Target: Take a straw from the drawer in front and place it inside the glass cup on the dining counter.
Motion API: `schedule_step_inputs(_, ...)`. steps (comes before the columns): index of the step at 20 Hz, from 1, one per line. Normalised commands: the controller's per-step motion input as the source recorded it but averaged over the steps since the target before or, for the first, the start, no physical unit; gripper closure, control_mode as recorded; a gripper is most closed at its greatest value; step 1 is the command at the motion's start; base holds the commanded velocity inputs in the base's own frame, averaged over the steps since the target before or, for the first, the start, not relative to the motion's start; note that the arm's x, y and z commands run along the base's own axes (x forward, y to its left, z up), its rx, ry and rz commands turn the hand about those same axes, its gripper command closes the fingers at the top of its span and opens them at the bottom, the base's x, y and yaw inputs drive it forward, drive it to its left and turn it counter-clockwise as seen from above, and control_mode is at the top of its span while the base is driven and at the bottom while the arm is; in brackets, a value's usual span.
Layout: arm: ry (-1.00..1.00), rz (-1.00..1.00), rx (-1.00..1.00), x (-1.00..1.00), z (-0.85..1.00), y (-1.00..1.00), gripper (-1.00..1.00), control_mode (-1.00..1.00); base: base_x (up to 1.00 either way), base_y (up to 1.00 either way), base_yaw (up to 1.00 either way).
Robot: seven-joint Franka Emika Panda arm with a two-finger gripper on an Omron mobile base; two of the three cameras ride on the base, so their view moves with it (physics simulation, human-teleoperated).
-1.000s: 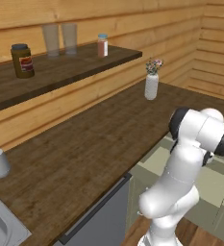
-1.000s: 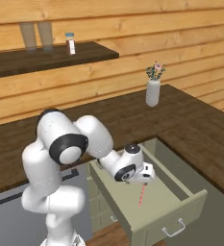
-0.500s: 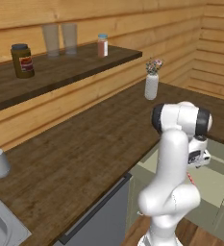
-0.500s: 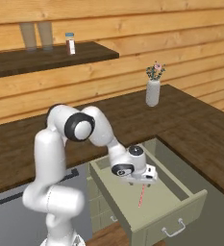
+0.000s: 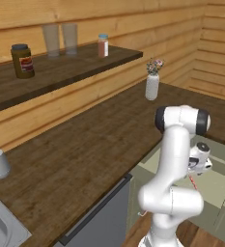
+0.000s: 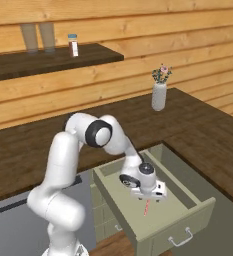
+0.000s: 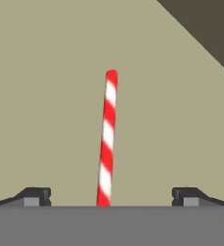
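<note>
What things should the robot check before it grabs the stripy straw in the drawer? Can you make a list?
1. Drawer pulled open: ok, its inside is showing.
2. Straw lying flat on the drawer floor: ok, nothing on top of it.
3. Gripper open: ok, the two fingertips stand wide apart with the straw running between them.
4. Gripper lined up over the straw: ok, the hand view shows the straw near the middle of the gap.
5. Fingers touching the straw: not ok yet, both are well apart from it.
6. Hand low enough to close: cannot tell from these views.
</note>
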Motion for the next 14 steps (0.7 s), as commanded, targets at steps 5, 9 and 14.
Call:
schedule_step_inputs(5,0.0,0.0,0.0,0.31,-0.27,0.0,-1.0,-1.0,0.0,0.0,0.0)
schedule_step_inputs(9,0.0,0.0,0.0,0.18,-0.3,-0.12,1.0,-1.0,0.0,0.0,0.0)
schedule_step_inputs(14,0.0,0.0,0.02,0.04,-0.39,-0.46,1.0,-1.0,0.0,0.0,0.0)
